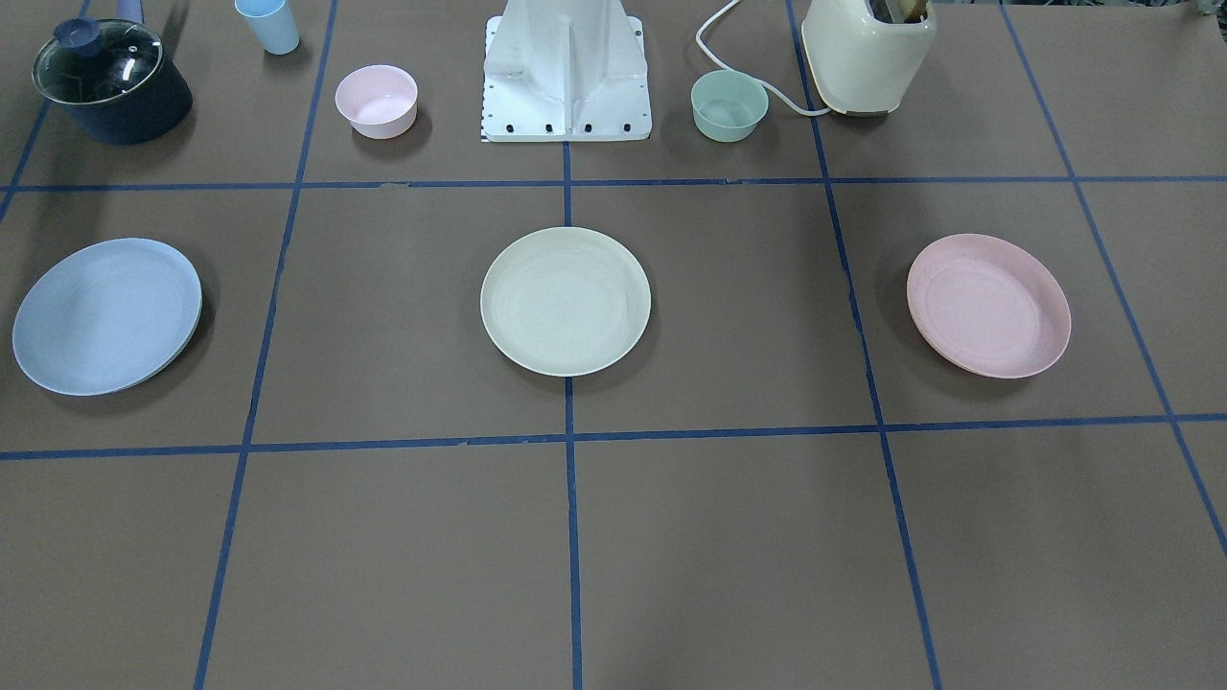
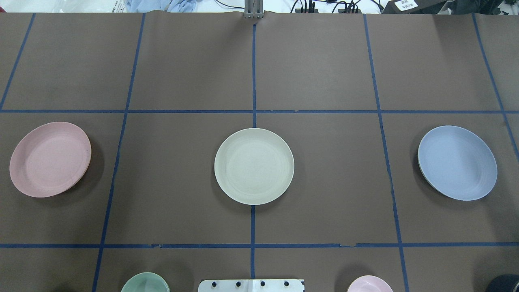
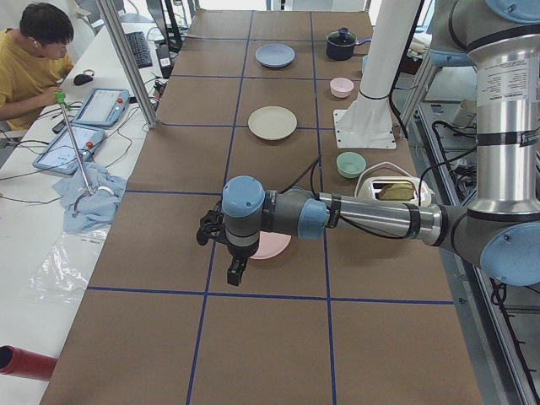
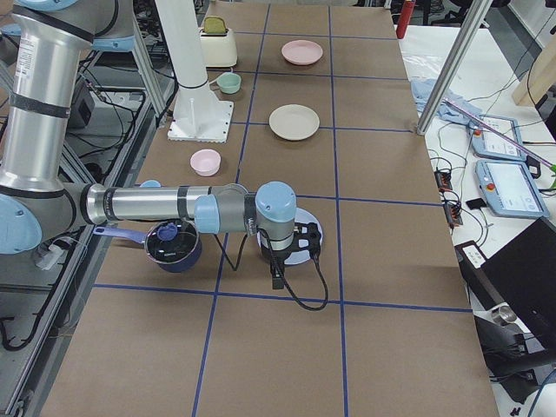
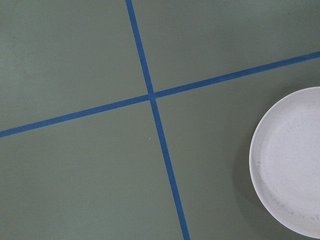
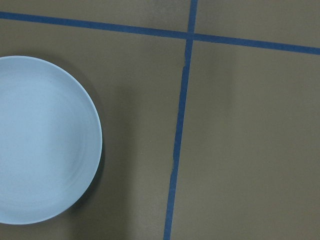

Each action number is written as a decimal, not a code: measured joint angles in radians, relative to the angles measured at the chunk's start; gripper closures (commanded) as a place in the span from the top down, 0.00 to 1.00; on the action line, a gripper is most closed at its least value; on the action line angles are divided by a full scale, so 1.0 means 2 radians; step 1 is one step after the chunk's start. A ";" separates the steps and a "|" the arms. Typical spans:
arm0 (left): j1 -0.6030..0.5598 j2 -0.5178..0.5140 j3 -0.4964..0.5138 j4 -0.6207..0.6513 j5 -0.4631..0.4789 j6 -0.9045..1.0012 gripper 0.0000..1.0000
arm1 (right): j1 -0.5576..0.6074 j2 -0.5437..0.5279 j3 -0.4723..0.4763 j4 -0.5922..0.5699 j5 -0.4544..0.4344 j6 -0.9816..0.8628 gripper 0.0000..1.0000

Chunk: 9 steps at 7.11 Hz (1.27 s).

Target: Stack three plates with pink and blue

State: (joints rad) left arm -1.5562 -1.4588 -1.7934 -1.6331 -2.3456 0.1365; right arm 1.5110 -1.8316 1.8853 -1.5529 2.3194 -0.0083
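Note:
Three plates lie apart in a row on the brown table. The cream plate (image 1: 565, 300) is in the middle, also in the overhead view (image 2: 254, 166). The pink plate (image 2: 50, 159) lies on my left side, partly under my left arm in the exterior left view (image 3: 272, 245). The light blue plate (image 2: 457, 162) lies on my right side. My left gripper (image 3: 235, 272) hangs above the table beside the pink plate (image 5: 295, 165). My right gripper (image 4: 276, 276) hangs beside the blue plate (image 6: 40, 140). Both show only in side views, so I cannot tell whether they are open.
Near the robot base (image 1: 566, 77) stand a pink bowl (image 1: 376, 100), a mint-green bowl (image 1: 729, 104), a cream toaster (image 1: 868, 53), a light blue cup (image 1: 267, 24) and a dark lidded pot (image 1: 110, 79). An operator (image 3: 34, 59) sits across the table.

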 measured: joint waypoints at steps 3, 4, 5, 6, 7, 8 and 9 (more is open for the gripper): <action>0.001 -0.001 -0.007 -0.014 0.000 0.000 1.00 | -0.001 0.012 0.002 0.005 0.001 0.001 1.00; 0.001 -0.002 -0.016 -0.018 0.000 -0.002 1.00 | -0.001 0.027 0.003 0.028 0.006 0.003 1.00; 0.001 -0.005 -0.026 -0.036 -0.002 -0.004 1.00 | -0.001 0.036 0.003 0.071 0.015 0.005 1.00; 0.001 -0.008 -0.029 -0.077 -0.002 -0.005 1.00 | -0.002 0.041 0.001 0.123 0.020 0.007 1.00; 0.001 -0.016 -0.020 -0.132 -0.004 -0.007 1.00 | -0.002 0.042 -0.003 0.160 0.025 0.007 1.00; 0.001 -0.026 0.004 -0.183 -0.006 -0.011 1.00 | -0.002 0.043 -0.010 0.180 0.032 0.007 1.00; 0.001 -0.031 0.026 -0.219 -0.010 -0.014 1.00 | -0.002 0.045 -0.019 0.194 0.038 0.007 1.00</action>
State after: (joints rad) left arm -1.5535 -1.5205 -1.7410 -2.0720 -2.3663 0.1081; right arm 1.5062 -1.7413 1.8471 -1.1654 2.3959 0.0050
